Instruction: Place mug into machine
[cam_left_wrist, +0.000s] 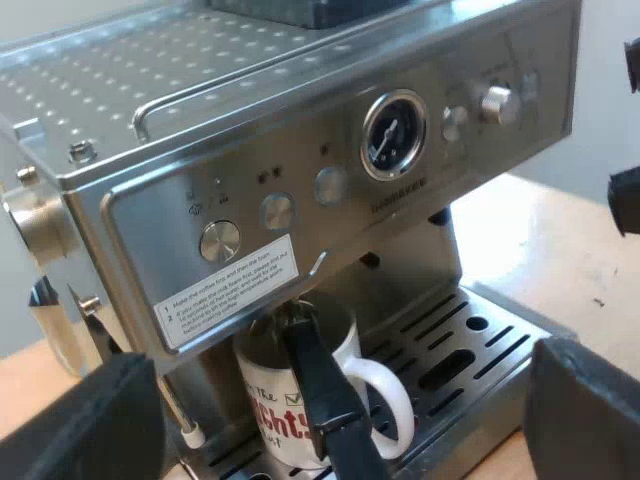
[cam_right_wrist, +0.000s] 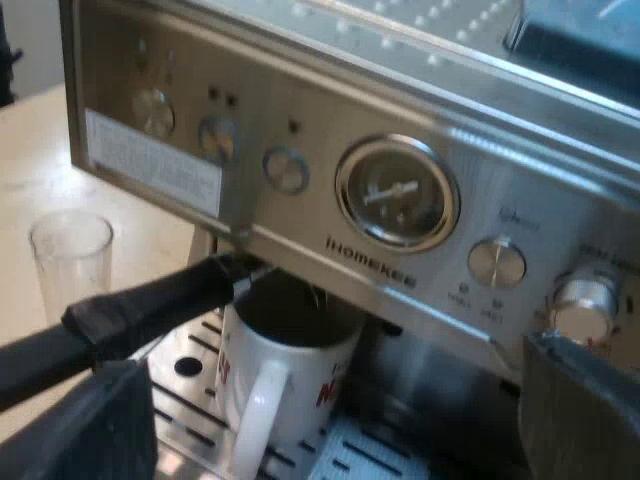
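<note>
The mug (cam_left_wrist: 262, 395) stood upright on the drip tray (cam_left_wrist: 470, 335) at the front of the espresso machine (cam_left_wrist: 300, 150), under the brew head. Its rim sat in shadow, so the inside wasn't readable. The red lettering on its white wall was partly covered by the dark handle (cam_left_wrist: 322, 395) of the holder, which crossed in front of the mug in the left wrist view. The handle's outer end was cut off, and the holder's metal part was hidden under the mach. Of the bean hopper (cam_right_wrist: 585, 40) only a dark corner showed, the rest cut off. Two dark shapes (cam_left_wrist: 628, 200) beyond the knob end of the mach.: couldn't tell what they were.

The left gripper (cam_left_wrist: 338, 400) had its fingers spread wide, gripping nothing, short of the mug. The right gripper (cam_right_wrist: 335, 420) was likewise spread wide, clear of the mug, facing its handle side.

Counts:
- 1 mug
- 1 measuring glass (cam_right_wrist: 70, 255), upright on the table (cam_right_wrist: 30, 170) near the tray, base hidden behind the dark handle
- 1 pressure gauge (cam_right_wrist: 397, 195)
- 3 round buttons (cam_right_wrist: 286, 170) on one side of the gauge
- 1 button + 1 knob (cam_right_wrist: 585, 305) on the other side
- 1 printed label (cam_right_wrist: 152, 160)
</note>
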